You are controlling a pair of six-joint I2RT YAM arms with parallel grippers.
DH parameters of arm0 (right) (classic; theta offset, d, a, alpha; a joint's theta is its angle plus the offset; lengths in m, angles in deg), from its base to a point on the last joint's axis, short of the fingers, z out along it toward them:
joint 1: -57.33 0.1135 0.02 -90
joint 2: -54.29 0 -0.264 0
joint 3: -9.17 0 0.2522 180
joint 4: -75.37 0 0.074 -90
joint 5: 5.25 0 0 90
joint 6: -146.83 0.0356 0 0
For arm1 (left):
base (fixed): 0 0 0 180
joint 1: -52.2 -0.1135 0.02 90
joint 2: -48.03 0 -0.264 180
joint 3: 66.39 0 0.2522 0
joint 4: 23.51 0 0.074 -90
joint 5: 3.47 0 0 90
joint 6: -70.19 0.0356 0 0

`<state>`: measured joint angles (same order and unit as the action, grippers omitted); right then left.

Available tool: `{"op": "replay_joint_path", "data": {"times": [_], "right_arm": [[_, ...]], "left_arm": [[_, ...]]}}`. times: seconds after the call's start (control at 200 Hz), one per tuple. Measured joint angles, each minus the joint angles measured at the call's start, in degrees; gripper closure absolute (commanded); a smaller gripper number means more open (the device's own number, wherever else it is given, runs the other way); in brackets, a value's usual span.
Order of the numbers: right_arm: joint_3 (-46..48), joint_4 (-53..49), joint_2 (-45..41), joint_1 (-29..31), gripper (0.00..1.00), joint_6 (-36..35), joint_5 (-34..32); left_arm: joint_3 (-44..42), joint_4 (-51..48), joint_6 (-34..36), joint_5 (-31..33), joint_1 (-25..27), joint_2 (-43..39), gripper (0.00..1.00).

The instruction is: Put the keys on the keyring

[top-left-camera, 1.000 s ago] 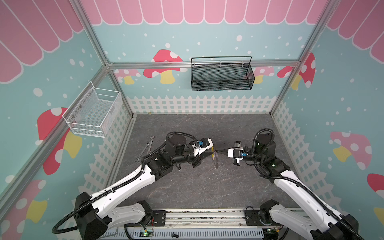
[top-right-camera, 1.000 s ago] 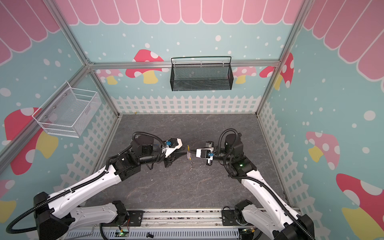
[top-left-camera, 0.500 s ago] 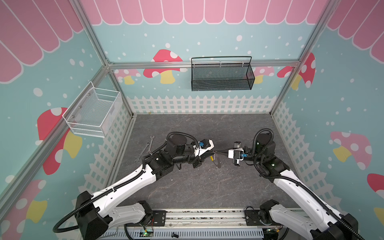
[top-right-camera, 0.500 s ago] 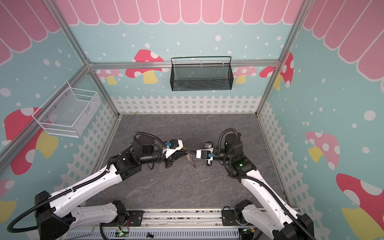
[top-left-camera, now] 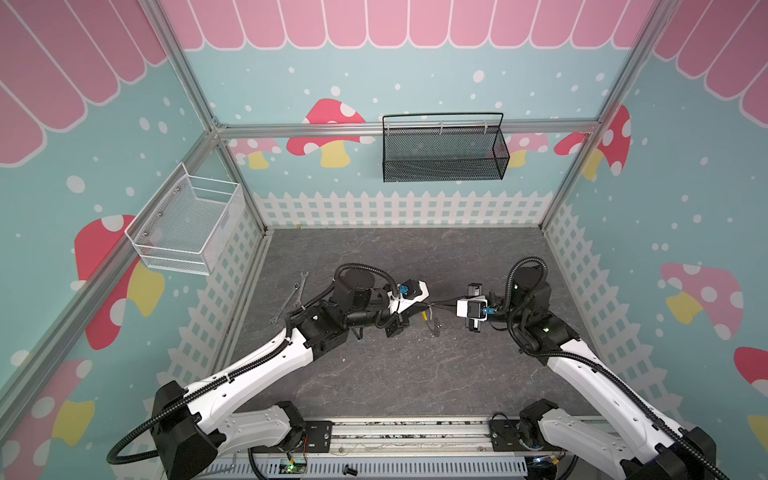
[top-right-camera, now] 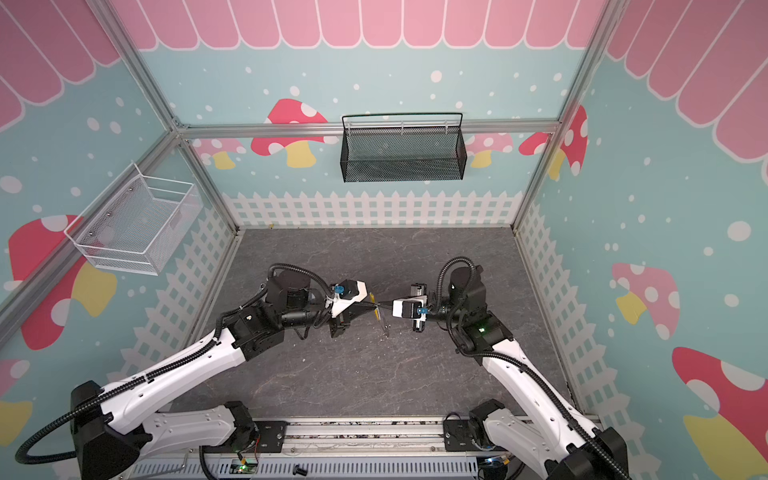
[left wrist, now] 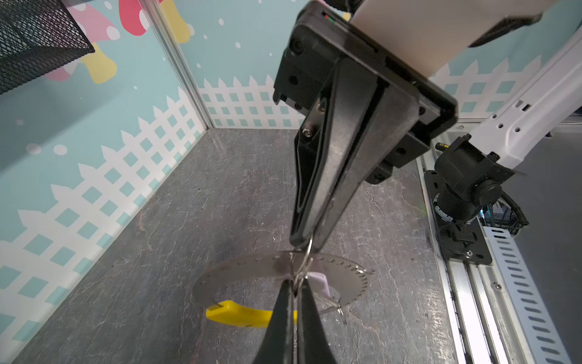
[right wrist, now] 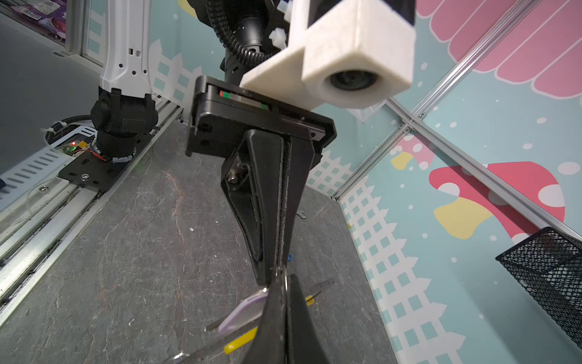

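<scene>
Both grippers meet tip to tip above the middle of the floor. In the left wrist view my left gripper is shut at the edge of the keyring, a small silver ring with a yellow-headed key. My right gripper is shut on the same small silver ring, by the key with the lilac tag. That small ring runs down to the left tips. In the right wrist view the right gripper pinches the thin ring, with the lilac tag and yellow key head hanging beside it. A key with a blue tag is not clearly visible.
Two long silver wrenches lie on the floor left of the left arm. A black mesh basket hangs on the back wall and a white one on the left wall. A small blue bit lies on the floor behind the fingers.
My left gripper has stayed beside the right gripper's tips and has closed at the keyring. The right gripper has stayed shut and nearly still.
</scene>
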<state>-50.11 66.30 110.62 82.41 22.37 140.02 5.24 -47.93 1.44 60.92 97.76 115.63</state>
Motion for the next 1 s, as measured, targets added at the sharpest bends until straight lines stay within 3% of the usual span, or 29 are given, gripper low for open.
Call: {"op": "replay_joint_path", "data": {"times": [0.715,1.0], "right_arm": [[-0.2,3.0,-1.3,-1.0,1.00,2.9,4.4],[0.2,3.3,-2.8,-1.1,1.00,1.7,-0.2]], "left_arm": [[0.0,-2.3,3.1,-1.0,0.5,0.8,1.00],[0.1,-2.3,2.6,-1.0,0.7,-0.1,1.00]]}}
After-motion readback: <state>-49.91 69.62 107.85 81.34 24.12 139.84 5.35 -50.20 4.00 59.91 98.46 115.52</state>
